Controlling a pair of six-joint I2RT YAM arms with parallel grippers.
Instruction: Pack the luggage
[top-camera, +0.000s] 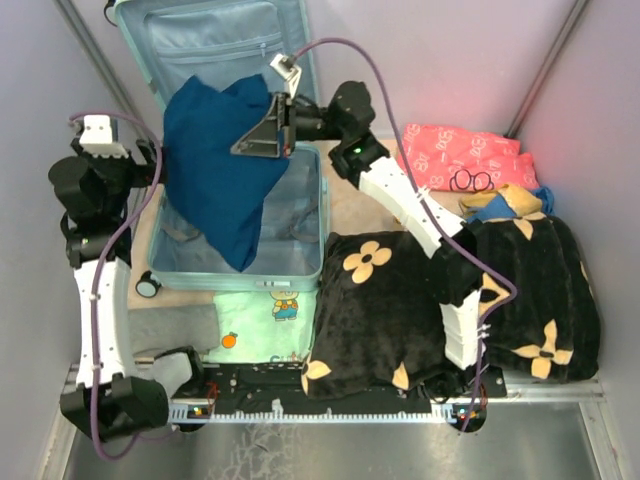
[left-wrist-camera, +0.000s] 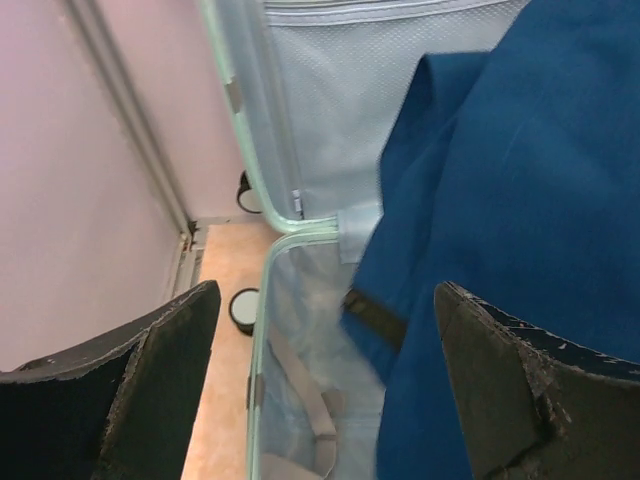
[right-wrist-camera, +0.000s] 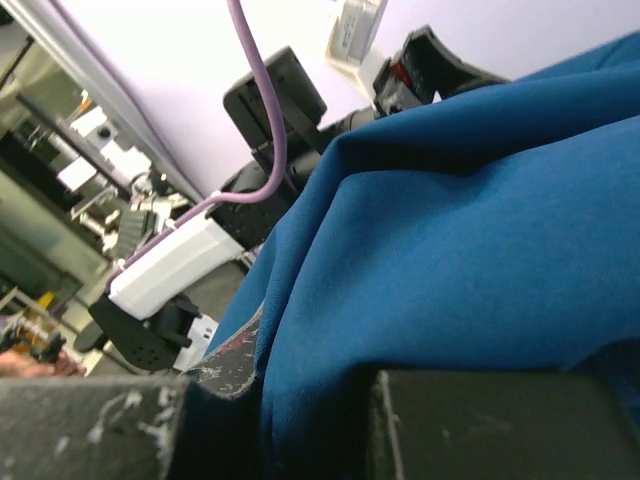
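The luggage, a pale mint-blue suitcase, lies open at the back left, lid upright against the wall. My right gripper is shut on a dark blue garment and holds it up over the open case, so the cloth hangs down into the tray. In the right wrist view the blue garment is pinched between the fingers of the gripper. My left gripper is open and empty at the case's left rim, next to the hanging cloth. The left wrist view shows the rim, the garment and the open gripper.
A black blanket with tan flowers covers the right front. A red patterned cloth with glasses lies at the back right. A pale green garment with a cartoon print lies in front of the case. A suitcase wheel sits left of the rim.
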